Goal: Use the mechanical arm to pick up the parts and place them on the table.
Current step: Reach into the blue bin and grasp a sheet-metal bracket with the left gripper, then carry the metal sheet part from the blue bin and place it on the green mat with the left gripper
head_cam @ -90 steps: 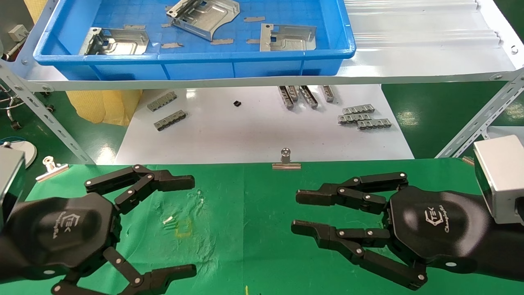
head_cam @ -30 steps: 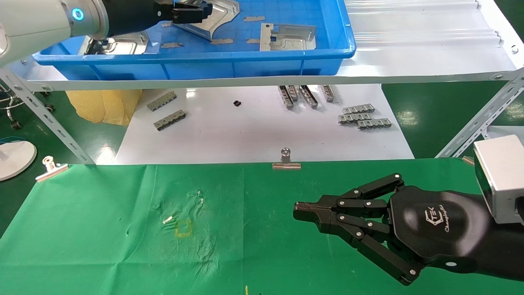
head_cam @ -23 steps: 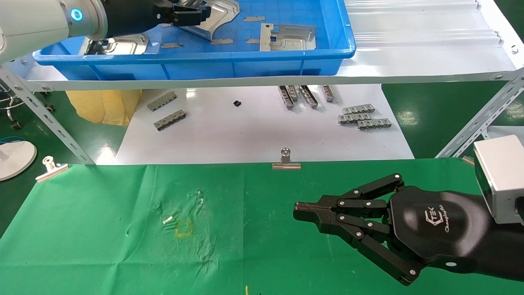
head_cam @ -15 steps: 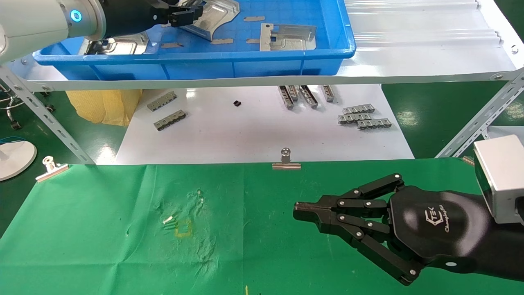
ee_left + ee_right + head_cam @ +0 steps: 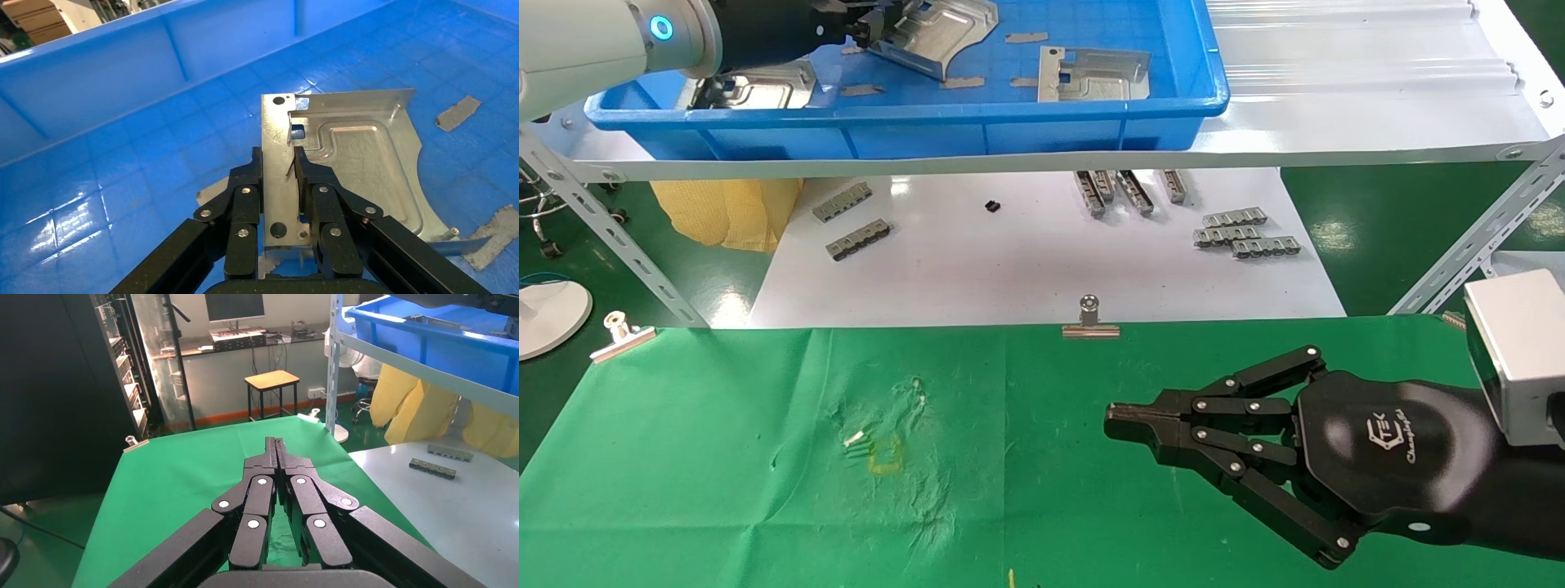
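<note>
Where head view blurs, pinched flange [image 5: 278, 184]

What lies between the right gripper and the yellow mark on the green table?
Only bare wrinkled green cloth of the table, as the head view shows: nothing lies between the shut right gripper and the yellow mark.
</note>
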You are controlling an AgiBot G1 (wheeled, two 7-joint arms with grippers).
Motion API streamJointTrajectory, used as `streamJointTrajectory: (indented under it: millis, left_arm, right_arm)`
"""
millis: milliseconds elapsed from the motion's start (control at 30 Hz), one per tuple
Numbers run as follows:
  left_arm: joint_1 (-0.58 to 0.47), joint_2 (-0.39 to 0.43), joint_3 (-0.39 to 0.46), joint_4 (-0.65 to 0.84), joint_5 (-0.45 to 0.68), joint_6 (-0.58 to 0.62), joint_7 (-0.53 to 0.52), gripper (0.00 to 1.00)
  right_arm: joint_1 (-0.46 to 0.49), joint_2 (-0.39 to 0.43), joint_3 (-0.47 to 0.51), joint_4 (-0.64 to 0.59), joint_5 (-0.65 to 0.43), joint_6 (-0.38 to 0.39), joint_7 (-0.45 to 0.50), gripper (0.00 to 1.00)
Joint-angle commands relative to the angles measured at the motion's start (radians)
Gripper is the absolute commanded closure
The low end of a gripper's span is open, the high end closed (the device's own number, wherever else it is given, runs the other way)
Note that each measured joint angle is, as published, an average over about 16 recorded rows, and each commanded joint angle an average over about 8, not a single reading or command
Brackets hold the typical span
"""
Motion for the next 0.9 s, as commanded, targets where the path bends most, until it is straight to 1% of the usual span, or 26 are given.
streamJointTrajectory:
  millis: [33,233,367,600,900]
  left_arm:
    - [0.000,0.001,0.002,0.001,0.003,0.002,-0.004,1.00]
    - [-0.005,-0.009,-0.003,-0.019,-0.004,0.016,0.011,1.00]
    - [-0.016,-0.033,-0.016,-0.047,-0.023,0.083,0.041,1.00]
    - [-0.020,-0.111,-0.043,-0.094,-0.069,0.303,0.126,1.00]
    - [0.003,-0.232,-0.087,-0.135,-0.149,0.670,0.254,1.00]
  right_arm:
    - [0.000,0.000,0.000,0.000,0.000,0.000,0.000,1.00]
    - [0.000,0.000,0.000,0.000,0.000,0.000,0.000,1.00]
    - [0.000,0.000,0.000,0.000,0.000,0.000,0.000,1.00]
    - [0.000,0.000,0.000,0.000,0.000,0.000,0.000,1.00]
    - [0.000,0.000,0.000,0.000,0.000,0.000,0.000,1.00]
